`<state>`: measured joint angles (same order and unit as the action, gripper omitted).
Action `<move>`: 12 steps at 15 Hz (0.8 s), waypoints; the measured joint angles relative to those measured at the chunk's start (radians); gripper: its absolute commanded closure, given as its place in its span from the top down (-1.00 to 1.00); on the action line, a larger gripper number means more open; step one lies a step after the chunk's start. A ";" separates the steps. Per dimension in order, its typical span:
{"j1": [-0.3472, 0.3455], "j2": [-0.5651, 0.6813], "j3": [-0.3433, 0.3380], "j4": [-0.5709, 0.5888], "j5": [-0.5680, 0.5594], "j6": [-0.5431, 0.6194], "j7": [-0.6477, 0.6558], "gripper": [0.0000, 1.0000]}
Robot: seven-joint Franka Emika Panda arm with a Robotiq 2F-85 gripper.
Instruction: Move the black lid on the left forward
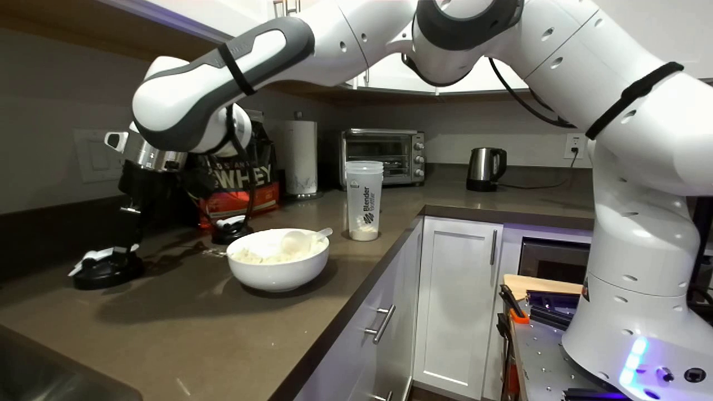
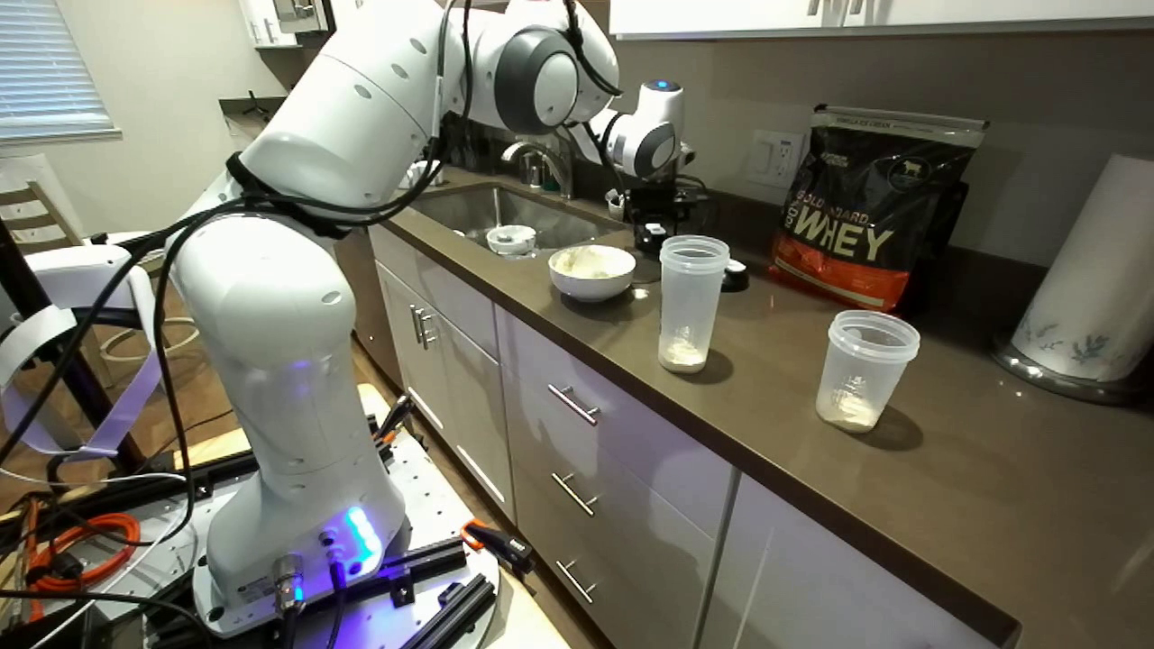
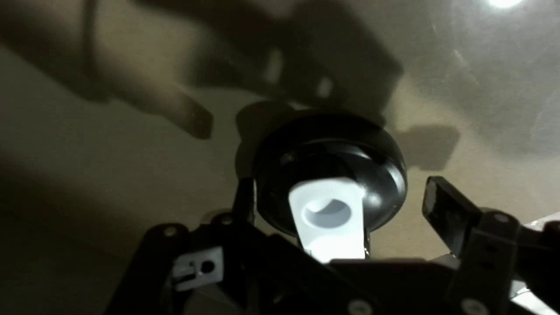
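The black lid (image 1: 108, 271) is low and round with a white flap. It rests on the counter at the left in an exterior view, near the back wall. In the wrist view the lid (image 3: 385, 175) lies between the two fingers, its white flap pointing toward the gripper base. My gripper (image 3: 343, 194) is open, with the left fingertip close beside the lid's edge and the right fingertip apart from it. In an exterior view the gripper (image 1: 133, 236) points down just above the lid. In an exterior view the gripper (image 2: 665, 216) is partly hidden behind a bottle, and the lid cannot be made out clearly.
A similar second black lid (image 1: 227, 234) stands farther along the counter, before the whey bag (image 1: 239, 192). A white bowl (image 1: 278, 273) with powder and a scoop stands near the lid. Clear shaker bottles (image 2: 692, 297) (image 2: 867, 370), a paper towel roll (image 2: 1095, 270) and a sink (image 2: 487, 194) also show.
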<state>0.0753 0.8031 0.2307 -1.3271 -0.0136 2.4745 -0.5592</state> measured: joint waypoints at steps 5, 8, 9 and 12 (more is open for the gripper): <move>-0.001 0.003 0.009 0.000 0.000 0.000 0.000 -0.30; 0.000 0.002 0.014 -0.001 0.000 0.001 0.000 -0.68; 0.000 0.000 0.015 -0.001 0.000 0.001 0.000 -0.73; 0.000 -0.001 0.015 -0.002 0.000 0.000 0.000 -0.73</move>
<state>0.0749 0.8019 0.2459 -1.3288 -0.0136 2.4740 -0.5592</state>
